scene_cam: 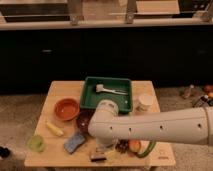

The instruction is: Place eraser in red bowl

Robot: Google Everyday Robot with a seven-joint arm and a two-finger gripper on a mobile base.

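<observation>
The red bowl [66, 108] stands on the left part of the wooden table [60, 90], open side up. A small dark and white block that may be the eraser [98, 155] lies near the table's front edge, to the right of the bowl. My white arm [150, 131] reaches in from the right across the front of the table. My gripper [103, 146] hangs below the arm's end, directly over that block, and is mostly hidden by the arm.
A green tray [90, 101] with a white brush [107, 90] sits at the back middle. A white cup [145, 102] stands to its right. A yellow banana-like piece [54, 128], a green cup [35, 143], a blue sponge [74, 142] and fruit [134, 146] lie along the front.
</observation>
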